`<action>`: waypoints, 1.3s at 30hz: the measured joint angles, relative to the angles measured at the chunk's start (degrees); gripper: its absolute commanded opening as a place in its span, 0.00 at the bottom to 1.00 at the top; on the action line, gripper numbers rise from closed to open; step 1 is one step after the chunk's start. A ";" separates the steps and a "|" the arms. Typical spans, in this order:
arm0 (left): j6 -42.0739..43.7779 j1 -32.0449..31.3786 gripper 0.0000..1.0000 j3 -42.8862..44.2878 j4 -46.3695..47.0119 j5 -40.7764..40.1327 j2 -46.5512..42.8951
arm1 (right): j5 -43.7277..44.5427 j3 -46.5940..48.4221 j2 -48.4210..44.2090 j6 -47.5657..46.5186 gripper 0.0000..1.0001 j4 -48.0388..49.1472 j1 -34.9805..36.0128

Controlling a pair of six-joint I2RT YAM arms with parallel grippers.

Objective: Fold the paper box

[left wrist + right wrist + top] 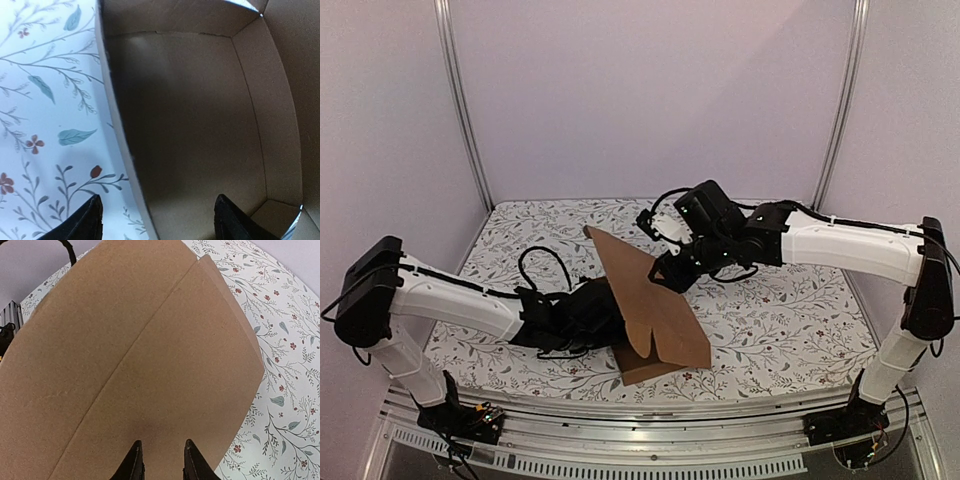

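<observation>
The paper box (pixel 655 310) is a brown cardboard sheet, partly folded, standing on the floral tablecloth near the front centre with a large creased panel raised at a slant. My left gripper (pixel 605 308) reaches in from the left, its tips hidden behind the panel. In the left wrist view the box's shaded inside (pixel 200 115) shows, and the left gripper (pixel 159 220) is wide open, straddling a side wall. My right gripper (pixel 668 272) is against the panel's outer face (pixel 140 350). In the right wrist view the right gripper (pixel 163 460) is narrowly open and holds nothing.
The floral tablecloth (pixel 790 320) covers the table. Pale enclosure walls with metal posts (pixel 465 100) close the back and sides. A metal rail (pixel 650 425) runs along the front edge. A black cable (pixel 535 262) loops above the left arm.
</observation>
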 measured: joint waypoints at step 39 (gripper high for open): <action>32.61 19.91 0.71 -11.96 -12.68 -1.99 -36.33 | 16.83 -36.28 -27.06 27.23 0.31 -2.27 16.15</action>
